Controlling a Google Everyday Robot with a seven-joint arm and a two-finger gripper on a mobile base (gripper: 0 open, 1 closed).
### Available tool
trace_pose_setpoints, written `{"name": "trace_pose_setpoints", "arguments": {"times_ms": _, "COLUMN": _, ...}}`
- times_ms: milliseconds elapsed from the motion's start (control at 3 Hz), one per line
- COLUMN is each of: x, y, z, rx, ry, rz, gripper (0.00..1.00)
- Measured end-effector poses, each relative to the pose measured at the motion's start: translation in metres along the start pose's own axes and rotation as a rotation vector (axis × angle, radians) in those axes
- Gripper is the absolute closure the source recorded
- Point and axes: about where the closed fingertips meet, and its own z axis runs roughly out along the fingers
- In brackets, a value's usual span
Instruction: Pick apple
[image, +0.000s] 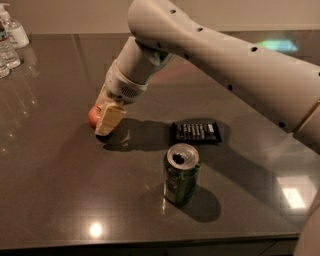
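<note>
The apple (93, 116) is small and red and sits on the dark table (60, 190) at the left of centre. Only its left side shows, because my gripper (104, 120) is down over it and its cream tip covers the rest. The gripper hangs from the large white arm (210, 55), which reaches in from the upper right. The apple rests on the table surface.
A green can (181, 174) with an open top stands right of and nearer than the apple. A flat black packet (196, 132) lies behind the can. Clear water bottles (10, 40) stand at the far left corner. The table's front edge (150, 242) runs along the bottom.
</note>
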Motion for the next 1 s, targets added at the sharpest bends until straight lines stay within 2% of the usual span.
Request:
{"name": "trace_pose_setpoints", "arguments": {"times_ms": 333, "x": -0.006, "y": -0.004, "z": -0.021, "rx": -0.014, "ry": -0.007, "rz": 0.015, "gripper": 0.87}}
{"name": "trace_pose_setpoints", "arguments": {"times_ms": 667, "x": -0.02, "y": -0.014, "z": -0.057, "rx": -0.02, "ry": -0.01, "rz": 0.013, "gripper": 1.0}}
{"name": "trace_pose_setpoints", "arguments": {"times_ms": 1000, "x": -0.056, "y": -0.034, "z": -0.122, "rx": 0.026, "ry": -0.047, "rz": -0.023, "gripper": 1.0}}
